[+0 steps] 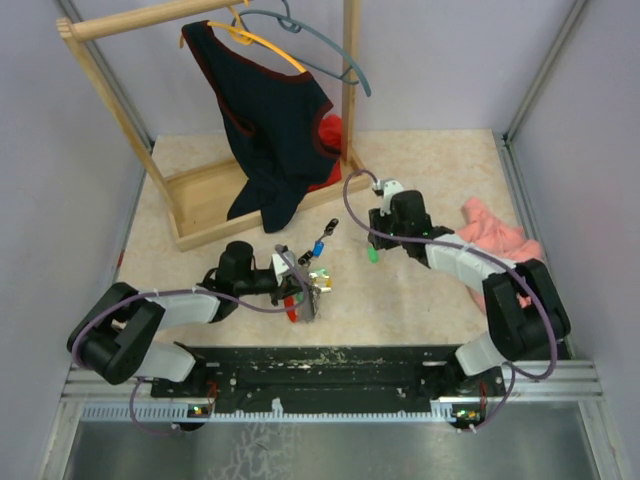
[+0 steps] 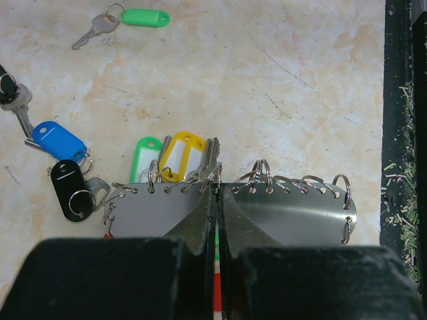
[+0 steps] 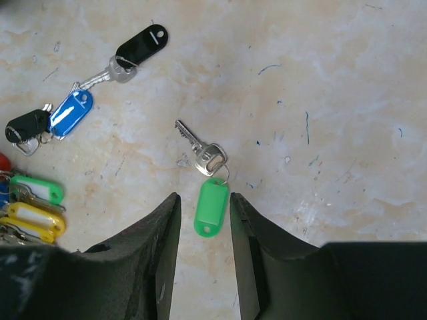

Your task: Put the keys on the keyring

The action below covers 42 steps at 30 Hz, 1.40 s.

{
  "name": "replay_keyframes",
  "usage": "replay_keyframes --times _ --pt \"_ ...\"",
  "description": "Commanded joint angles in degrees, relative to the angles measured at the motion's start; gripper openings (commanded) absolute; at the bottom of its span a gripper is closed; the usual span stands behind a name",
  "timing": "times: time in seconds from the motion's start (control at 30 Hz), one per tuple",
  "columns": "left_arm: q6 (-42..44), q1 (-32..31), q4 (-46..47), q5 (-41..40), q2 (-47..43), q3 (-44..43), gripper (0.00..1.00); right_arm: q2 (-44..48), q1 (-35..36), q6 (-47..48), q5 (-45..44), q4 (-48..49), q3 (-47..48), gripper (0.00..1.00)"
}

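**Top view.** The left gripper [image 1: 305, 287] holds the keyring [image 1: 318, 280] low over the desk [image 1: 440, 170], near the front edge. The right gripper [image 1: 373, 243] stands to its right, nose down over the loose green-tagged key [image 1: 372, 256]. A blue-tagged key [image 1: 318, 246] lies near both.

**Left wrist view.** The left gripper [image 2: 217, 190] is fully closed on the keyring [image 2: 300, 210]. Grey metal spreads either side of the fingertips, and a red strip shows between the fingers. Small split rings line the grey edge. A yellow-tagged key [image 2: 183, 150] and another green-tagged one sit at that edge. Whether they are threaded on cannot be told.

**Right wrist view.** The right gripper [image 3: 203, 199] is narrowly open and holds nothing. The green-tagged key [image 3: 212, 159] lies flat on the desk, its tag between the fingers and its blade pointing away.

**Hazards.**
- The tag is thin and flat. Closing before the fingers reach the desk will probably slide it out.
- One finger stands almost against the tag. A descent may push it aside.
- A grip on the tag alone leaves the key dangling, which makes it hard to line up with the keyring.
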<state>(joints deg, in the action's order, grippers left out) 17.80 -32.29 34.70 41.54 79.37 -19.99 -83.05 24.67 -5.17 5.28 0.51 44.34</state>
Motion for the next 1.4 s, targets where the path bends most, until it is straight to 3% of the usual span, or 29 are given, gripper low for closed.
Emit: replay_keyframes --times 0.0,0.2,0.63,1.37 --pt "-0.4 0.4 1.7 0.4 -1.0 -0.2 0.01 -4.3 -2.6 -0.5 6.7 -7.7 8.5 0.36" --pt "-0.3 0.4 1.5 0.8 -0.7 -0.4 0.01 -11.1 -6.1 0.2 10.7 -13.3 14.7 0.35" --pt "0.0 0.5 1.0 0.6 -0.4 -0.8 0.01 -23.2 -6.7 2.8 15.5 -17.2 21.1 0.31" --pt "-0.1 0.5 0.7 0.7 0.0 -1.2 0.01 -19.9 -6.6 3.8 18.2 -17.8 19.8 0.00"
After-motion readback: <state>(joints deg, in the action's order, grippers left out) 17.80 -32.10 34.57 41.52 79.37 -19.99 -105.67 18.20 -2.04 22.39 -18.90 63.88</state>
